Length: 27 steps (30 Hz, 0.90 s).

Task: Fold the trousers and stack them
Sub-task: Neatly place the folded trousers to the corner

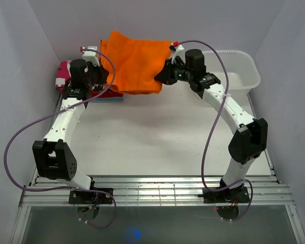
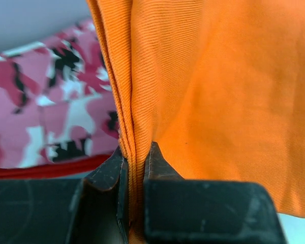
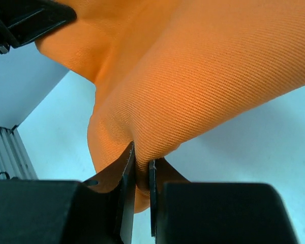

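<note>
Folded orange trousers (image 1: 134, 61) hang between my two grippers at the back of the table, partly over a stack of folded trousers topped by a pink camouflage pair (image 1: 63, 73). My left gripper (image 1: 102, 76) is shut on the orange trousers' left edge (image 2: 137, 127), with the camouflage pair (image 2: 46, 117) just behind it. My right gripper (image 1: 162, 76) is shut on the right edge of the orange cloth (image 3: 193, 86), held above the table. The cloth hides part of the stack.
A white plastic basket (image 1: 236, 71) stands at the back right. White walls close in the left, right and back. A red and a blue layer (image 1: 109, 96) of the stack peek out under the orange cloth. Purple cables loop off both arms.
</note>
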Each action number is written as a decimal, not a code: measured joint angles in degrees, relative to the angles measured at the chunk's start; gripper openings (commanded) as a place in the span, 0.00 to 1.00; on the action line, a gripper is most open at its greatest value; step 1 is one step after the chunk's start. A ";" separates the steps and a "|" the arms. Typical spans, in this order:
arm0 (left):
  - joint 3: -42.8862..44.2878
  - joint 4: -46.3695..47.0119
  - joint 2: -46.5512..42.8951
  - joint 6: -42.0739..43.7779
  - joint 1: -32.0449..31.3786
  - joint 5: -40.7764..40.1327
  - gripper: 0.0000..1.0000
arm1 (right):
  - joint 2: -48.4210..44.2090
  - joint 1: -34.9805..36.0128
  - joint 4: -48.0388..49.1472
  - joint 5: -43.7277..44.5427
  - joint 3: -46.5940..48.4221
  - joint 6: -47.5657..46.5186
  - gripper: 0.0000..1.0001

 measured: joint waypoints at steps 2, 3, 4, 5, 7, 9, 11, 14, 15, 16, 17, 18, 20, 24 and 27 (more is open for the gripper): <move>2.05 1.81 0.92 0.24 2.71 -0.57 0.00 | 5.46 1.01 1.53 0.11 6.21 -0.35 0.08; 2.95 3.08 1.73 0.13 4.50 -0.55 0.00 | 8.41 1.55 3.02 0.26 9.16 -0.46 0.08; 3.61 4.22 2.40 -0.04 6.01 -0.57 0.00 | 10.73 2.01 4.42 0.46 11.19 -0.50 0.08; 4.50 5.81 3.67 -0.28 8.20 -0.46 0.00 | 13.94 2.64 5.44 0.57 14.16 -0.52 0.08; 5.66 8.79 6.34 -0.72 11.72 -0.17 0.00 | 20.24 4.35 8.57 1.62 19.67 -0.55 0.08; 6.58 11.15 9.33 -1.20 14.53 0.33 0.00 | 27.02 6.43 10.64 3.37 26.38 -0.81 0.08; 7.96 12.96 12.81 -1.84 16.98 0.76 0.00 | 32.33 8.46 13.22 5.86 30.91 -1.20 0.08; 9.88 15.28 17.88 -2.67 19.78 1.11 0.00 | 38.07 11.47 17.31 10.69 34.32 -2.25 0.08; 10.01 16.33 19.26 -2.80 20.55 1.11 0.00 | 40.17 12.48 18.53 12.37 35.93 -2.56 0.08; 10.03 17.27 20.44 -2.91 21.22 1.11 0.00 | 42.05 13.33 19.91 13.88 37.18 -3.04 0.08; 10.03 18.10 21.55 -3.04 21.88 1.07 0.00 | 43.71 14.08 21.31 15.08 38.07 -3.54 0.08; 10.05 18.73 22.51 -3.06 22.47 1.01 0.00 | 45.09 14.71 22.75 16.11 38.62 -3.89 0.08; 10.32 19.76 24.30 -3.41 23.50 1.11 0.00 | 47.28 15.58 25.70 17.73 38.71 -4.74 0.08; 10.58 20.79 26.36 -4.17 24.94 1.77 0.00 | 51.12 16.28 31.50 20.63 38.77 -6.73 0.08; 10.21 21.53 26.53 -4.57 25.70 2.62 0.00 | 53.42 16.28 35.30 21.03 38.97 -8.02 0.08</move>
